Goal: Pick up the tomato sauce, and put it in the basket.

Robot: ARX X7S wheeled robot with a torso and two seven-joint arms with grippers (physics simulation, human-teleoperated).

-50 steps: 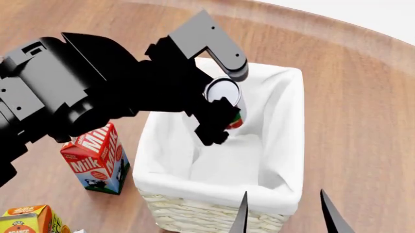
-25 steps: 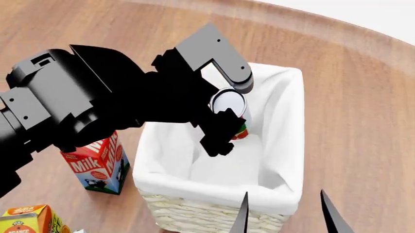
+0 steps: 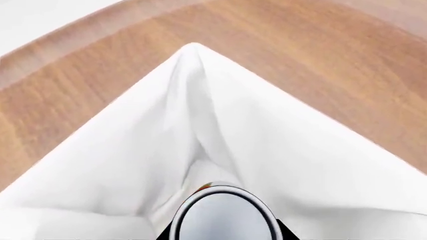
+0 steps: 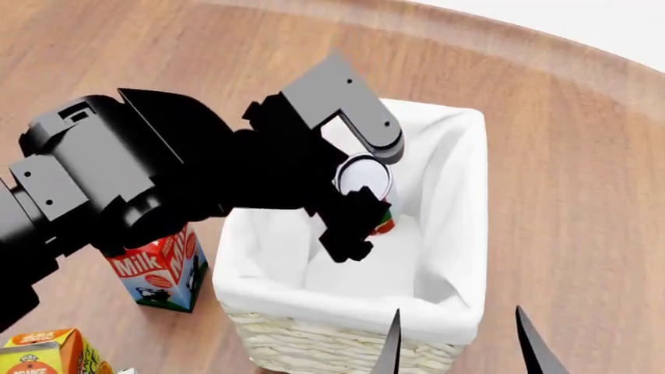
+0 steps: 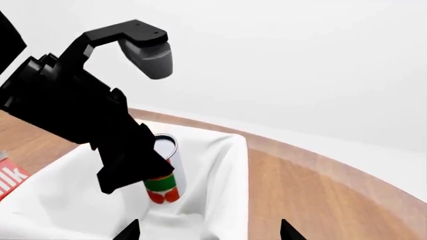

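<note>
The left gripper holds the can above the inside of the basket, its jaws closed on the can's sides. In the head view the can sits upright between the black fingers, its silver top facing the camera and a strip of red and green label showing below. From the right wrist view the can hangs inside the basket's walls, its red, green and white label clear, with the white liner behind it; whether its base touches the liner floor cannot be told. The left wrist view looks down past the can's top into a corner of the liner, with the wood table beyond. The right gripper shows only as two dark fingertips at the near edge of the head view, spread apart with nothing between them, just in front of the basket's woven wall. A milk carton stands on the table beside the basket, and an orange carton lies nearer the robot.
</note>
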